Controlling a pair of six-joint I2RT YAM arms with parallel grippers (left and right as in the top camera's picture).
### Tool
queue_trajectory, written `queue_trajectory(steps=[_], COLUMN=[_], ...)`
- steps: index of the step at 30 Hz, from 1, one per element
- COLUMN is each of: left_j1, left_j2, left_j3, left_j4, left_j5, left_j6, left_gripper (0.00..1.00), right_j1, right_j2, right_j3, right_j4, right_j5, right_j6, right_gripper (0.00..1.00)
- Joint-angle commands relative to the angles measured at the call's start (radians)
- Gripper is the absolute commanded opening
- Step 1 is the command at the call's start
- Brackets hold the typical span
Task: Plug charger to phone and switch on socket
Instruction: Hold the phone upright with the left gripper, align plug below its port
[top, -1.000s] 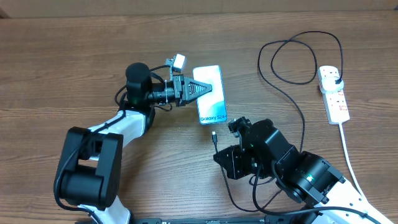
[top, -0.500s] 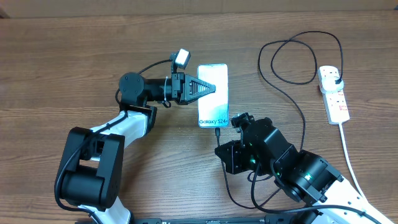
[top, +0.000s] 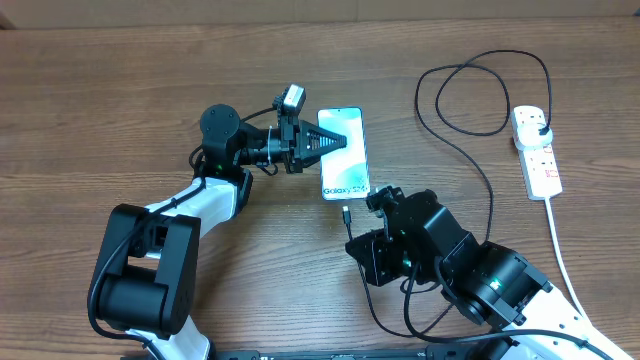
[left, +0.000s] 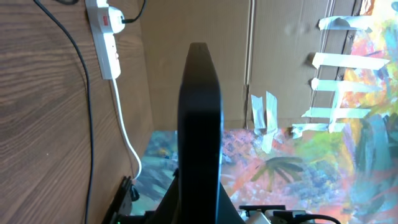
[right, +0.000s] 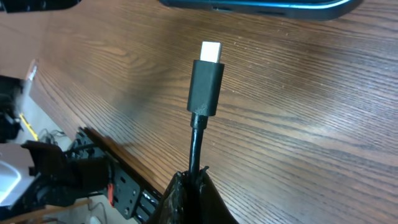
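Black left gripper (top: 337, 142), rolled sideways, clamps phone (top: 346, 176); right gripper (right: 191, 188) holds charger (right: 206, 84).

From the overhead view I can read only one text: "Galaxy S24", in dark letters near the lower end of the lit screen of the phone (top: 355, 162). The sign after "S24" is too small for me to tell. The red marks on the socket (top: 537, 152) are not readable.

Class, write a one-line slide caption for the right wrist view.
Right end effector holds the charger tip short of the phone, not yet plugged.
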Motion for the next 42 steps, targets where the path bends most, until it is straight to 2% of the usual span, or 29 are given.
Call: queue_trajectory(steps=[1,31,42], left_j1=[-0.002,-0.016,-0.014], left_j2=[-0.013,-0.013,-0.013], left_j3=[0.014,0.014,0.013], left_j4=[-0.004,-0.010,-0.011], left_j5=[-0.017,-0.033,-0.050], left_j6=[0.050,0.074,0.153], left_gripper=[0.04,0.04,0.04], right_j1=[0.006,0.006,0.006], right_j2=[-0.001,0.037,0.037], right_j3=[0.005,0.005,0.005], right_j4=[-0.005,0.032,0.004], right_j5=[0.051,0.061,0.061], right_j6=[-0.055,-0.075,-0.074], right_gripper=[0.04,0.04,0.04])
